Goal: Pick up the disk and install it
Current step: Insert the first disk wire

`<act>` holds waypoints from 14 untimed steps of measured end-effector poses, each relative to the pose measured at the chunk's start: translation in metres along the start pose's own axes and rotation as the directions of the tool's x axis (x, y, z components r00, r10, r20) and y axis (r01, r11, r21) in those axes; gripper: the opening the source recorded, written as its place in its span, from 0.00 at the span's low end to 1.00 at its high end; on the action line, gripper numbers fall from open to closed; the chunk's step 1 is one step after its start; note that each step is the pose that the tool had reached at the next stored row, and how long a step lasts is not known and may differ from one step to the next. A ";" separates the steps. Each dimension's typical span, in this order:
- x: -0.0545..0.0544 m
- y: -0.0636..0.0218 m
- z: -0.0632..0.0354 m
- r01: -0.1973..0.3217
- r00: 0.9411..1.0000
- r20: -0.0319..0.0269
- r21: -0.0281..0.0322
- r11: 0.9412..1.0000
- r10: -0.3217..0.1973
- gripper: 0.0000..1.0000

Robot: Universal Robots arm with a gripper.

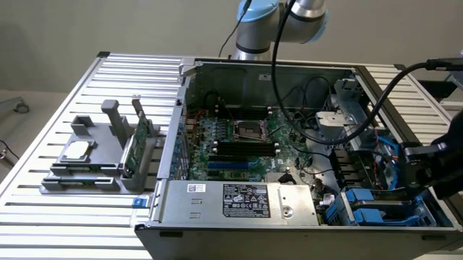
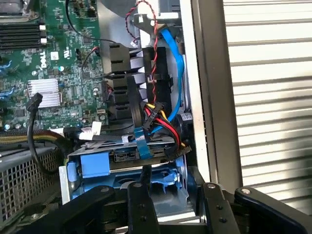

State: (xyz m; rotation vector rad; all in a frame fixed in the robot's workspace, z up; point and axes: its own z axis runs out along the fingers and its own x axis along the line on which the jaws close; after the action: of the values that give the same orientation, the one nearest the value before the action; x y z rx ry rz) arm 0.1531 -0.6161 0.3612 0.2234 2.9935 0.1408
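Worktop of slatted metal carries an open computer case, and we note the robot arm behind it. Inside the case we record a green motherboard and a grey power supply along the near wall. A grey fixture stands on the worktop at the exterior view's left, apart from the case. The end effector hangs over the drive bay in the case's near corner at the exterior view's right. The disk, in its blue carrier, lies in that bay just beneath it. We can tell that the end effector is not grasping the disk. The fixture bears an upright green card and a small silver chip.
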 end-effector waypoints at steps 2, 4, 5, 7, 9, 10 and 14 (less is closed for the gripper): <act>0.000 0.0000 0.0000 -0.035 0.999 0.004 0.005 0.999 0.035 0.43; 0.000 0.0000 0.0001 -0.071 0.997 0.008 0.009 0.997 0.071 0.43; 0.000 0.0000 0.0001 -0.089 0.996 0.010 0.011 0.996 0.089 0.43; 0.000 0.0000 0.0002 -0.124 0.992 0.014 0.015 0.992 0.124 0.43; 0.000 0.0000 0.0002 -0.161 0.987 0.019 0.020 0.987 0.161 0.43; 0.000 0.0000 0.0002 -0.179 0.984 0.021 0.022 0.984 0.178 0.43; 0.000 0.0000 0.0004 -0.249 0.968 0.030 0.029 0.968 0.248 0.43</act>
State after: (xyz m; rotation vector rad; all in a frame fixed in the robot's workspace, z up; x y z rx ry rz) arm 0.1531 -0.6161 0.3608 0.5996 2.9315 0.1131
